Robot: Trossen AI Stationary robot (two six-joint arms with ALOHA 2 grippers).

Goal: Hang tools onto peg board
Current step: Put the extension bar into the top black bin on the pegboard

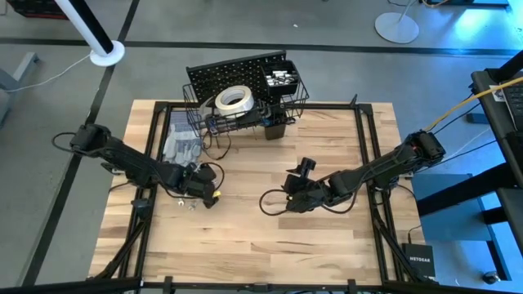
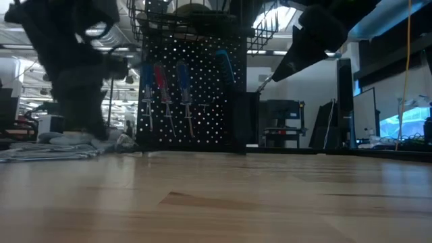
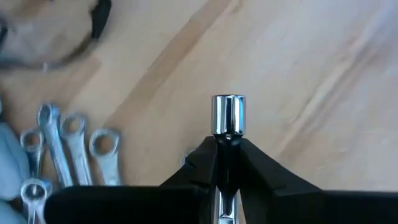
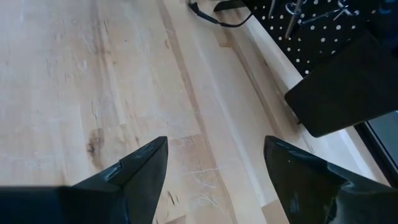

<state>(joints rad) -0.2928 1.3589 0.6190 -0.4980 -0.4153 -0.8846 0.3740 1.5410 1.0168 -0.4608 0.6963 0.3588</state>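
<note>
left pincer (image 3: pixel 227 146) clamped on a chrome socket tool (image 3: pixel 229 115) above the bench (image 3: pixel 298 74) | loose wrenches (image 3: pixel 68 149) just beside | right pincer (image 4: pixel 214 165) spread wide, empty, mid-bench | peg board (image 1: pixel 237 73) upright at far edge

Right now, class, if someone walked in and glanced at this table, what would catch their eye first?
Probably the black peg board at the table's far edge, with a white tape roll in its wire basket. Next, the left gripper near the table's left side, shut on a shiny metal tool, with several wrenches lying beside it. The right gripper hangs open over bare wood near the middle.
</note>
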